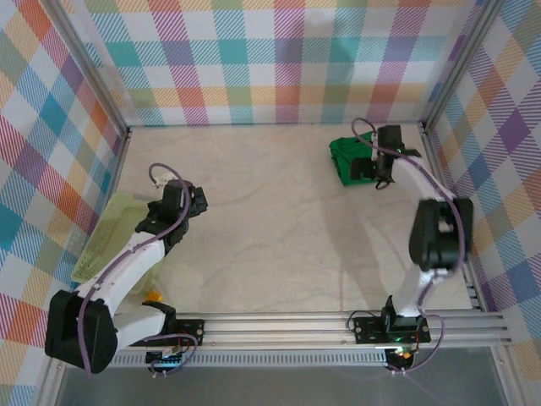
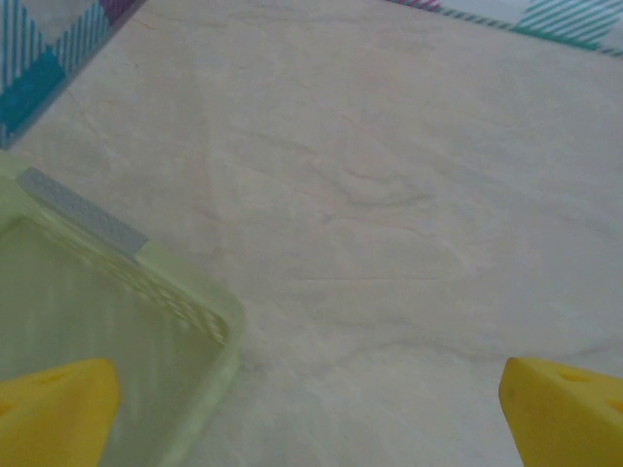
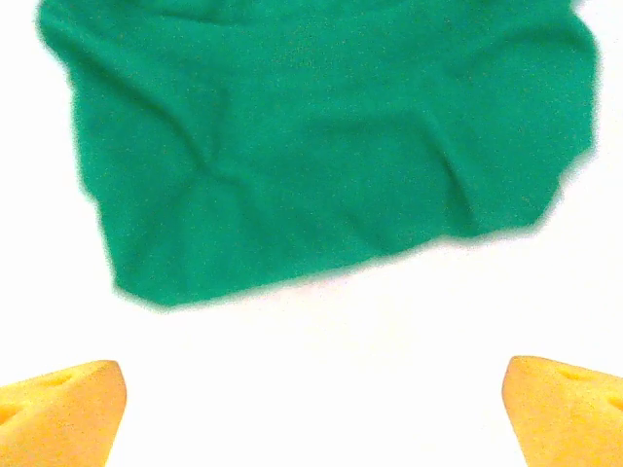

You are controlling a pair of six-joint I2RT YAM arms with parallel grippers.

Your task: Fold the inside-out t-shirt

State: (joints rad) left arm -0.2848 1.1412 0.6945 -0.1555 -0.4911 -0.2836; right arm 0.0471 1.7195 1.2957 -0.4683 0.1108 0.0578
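Observation:
The inside-out t-shirt [image 1: 347, 158] lies as a small, bunched, bright green bundle at the far right of the table, close to the back wall. My right gripper [image 1: 376, 167] hovers over its right side. In the right wrist view the wrinkled green t-shirt [image 3: 321, 146] spreads across the upper part, and my right gripper [image 3: 311, 418] is open just short of its near edge, with only bare table between the yellow fingertips [image 3: 58, 413]. My left gripper [image 1: 173, 211] is far from the shirt at the left. It is open over bare table [image 2: 311, 418].
A pale yellow-green mesh basket [image 1: 106, 235] lies along the left wall, its rim [image 2: 190, 292] just left of my left gripper. A small orange object [image 1: 154, 294] sits by the left arm's base. Checked walls enclose the table. A metal rail [image 1: 338, 321] runs along the near edge.

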